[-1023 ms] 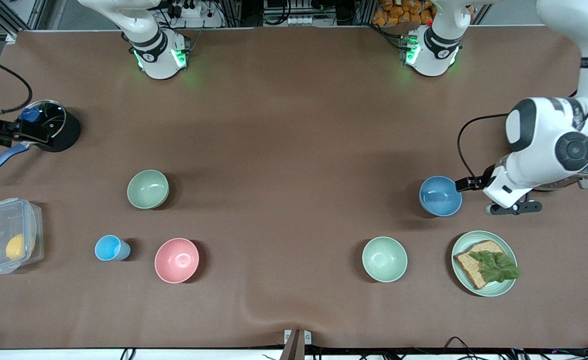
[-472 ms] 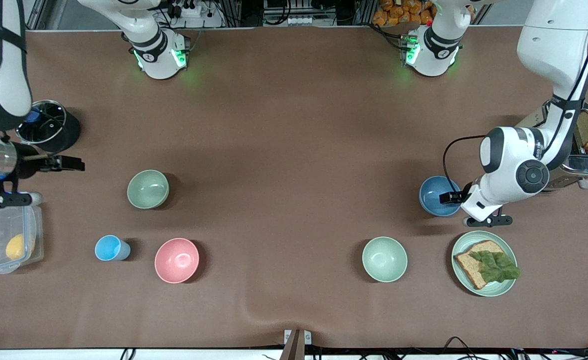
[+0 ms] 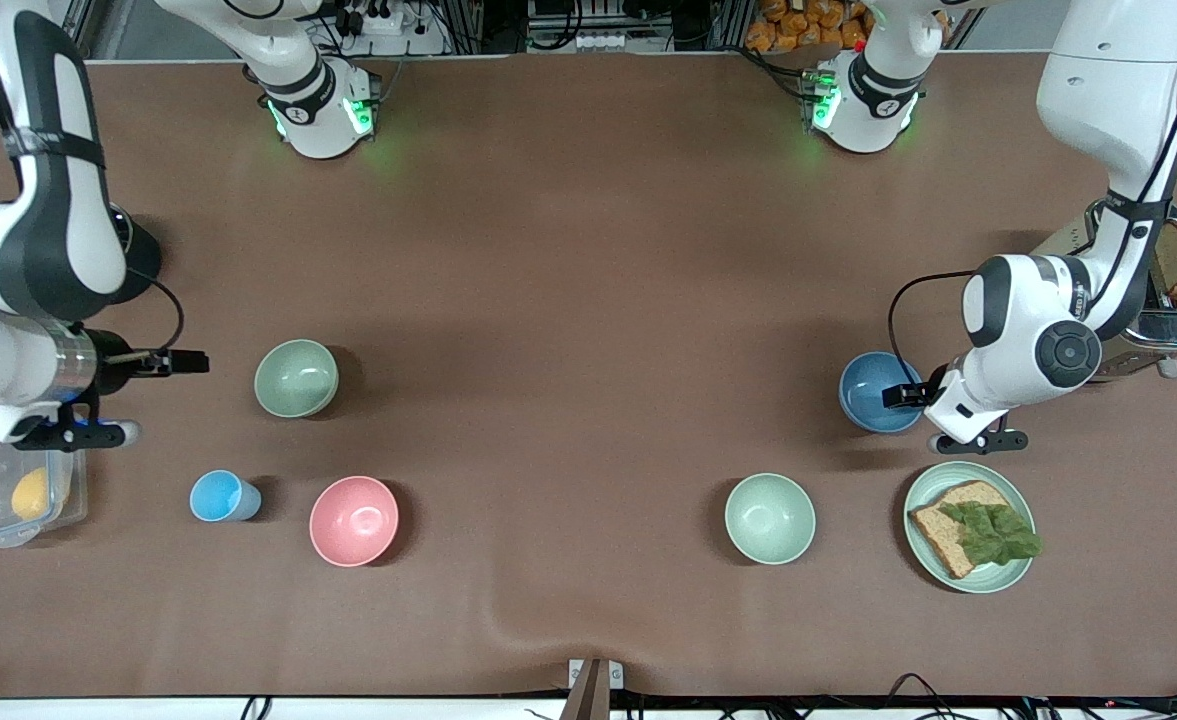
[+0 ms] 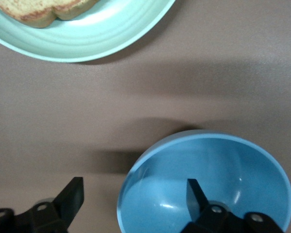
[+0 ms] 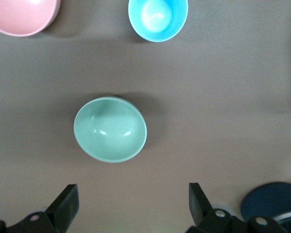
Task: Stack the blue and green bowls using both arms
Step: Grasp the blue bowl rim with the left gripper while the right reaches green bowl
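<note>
- Straddling the rim of the blue bowl (image 3: 880,392), the left gripper (image 3: 906,397) is wide open: in the left wrist view 1 finger (image 4: 196,194) hangs inside the bowl (image 4: 208,179) and the other outside, on the side toward the plate (image 3: 969,526). It has hold of nothing yet.
- The blue bowl sits on the table (image 3: 588,250) toward the left arm's end, farther from the camera than the plate and the pale mint bowl (image 3: 770,518).
- The right gripper (image 3: 188,362) hovers beside the green bowl (image 3: 296,378), on its side toward the right arm's end of the table, fingers spread wide and empty; the right wrist view shows the bowl (image 5: 110,129) ahead of the fingers, not yet between them.
- The green bowl stands farther from the camera than the cup (image 3: 220,496) and pink bowl (image 3: 354,520).
- The 2 bowls lie well apart, each by its own arm, so each arm is the nearer one for its bowl.
- Likely next: the left closes on the rim, while the right must first travel on to the green bowl's rim.
</note>
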{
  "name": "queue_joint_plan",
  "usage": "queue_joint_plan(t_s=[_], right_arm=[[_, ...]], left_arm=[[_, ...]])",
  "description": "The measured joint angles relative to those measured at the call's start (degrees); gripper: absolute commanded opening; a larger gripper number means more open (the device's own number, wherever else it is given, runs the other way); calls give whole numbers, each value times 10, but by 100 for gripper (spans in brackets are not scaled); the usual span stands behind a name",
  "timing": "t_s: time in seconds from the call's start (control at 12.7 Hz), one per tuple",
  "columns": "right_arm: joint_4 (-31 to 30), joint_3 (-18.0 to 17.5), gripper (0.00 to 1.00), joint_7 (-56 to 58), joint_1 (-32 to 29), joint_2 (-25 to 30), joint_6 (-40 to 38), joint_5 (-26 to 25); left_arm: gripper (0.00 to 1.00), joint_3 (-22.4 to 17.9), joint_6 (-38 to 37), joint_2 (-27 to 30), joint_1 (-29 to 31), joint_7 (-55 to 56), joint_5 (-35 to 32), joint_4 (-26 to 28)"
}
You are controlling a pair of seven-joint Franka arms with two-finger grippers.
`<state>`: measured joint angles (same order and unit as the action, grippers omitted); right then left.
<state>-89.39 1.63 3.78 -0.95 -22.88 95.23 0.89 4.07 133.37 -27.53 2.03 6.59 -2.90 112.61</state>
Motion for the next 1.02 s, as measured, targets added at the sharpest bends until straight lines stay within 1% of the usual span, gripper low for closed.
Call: queue_joint_plan(t_s=[0.16,0.31,0.71,0.87,1.02], right_arm=[[-26,0,100,-4,0,-14,36,0],[-35,0,100,-7,0,-32,58,0],[-40,-3,100,-9,0,-88,115,4],[-69,-4,100,-10,0,-100,167,28],[-121,-5,100,-10,2,-104,239,39]], left_arm=[[23,0,0,-1,0,0,0,0],[0,0,0,-1,0,0,0,0],[0,2,0,2,-1,0,0,-3],[0,2,0,2,-1,0,0,-3],[0,2,0,2,-2,0,0,-3]])
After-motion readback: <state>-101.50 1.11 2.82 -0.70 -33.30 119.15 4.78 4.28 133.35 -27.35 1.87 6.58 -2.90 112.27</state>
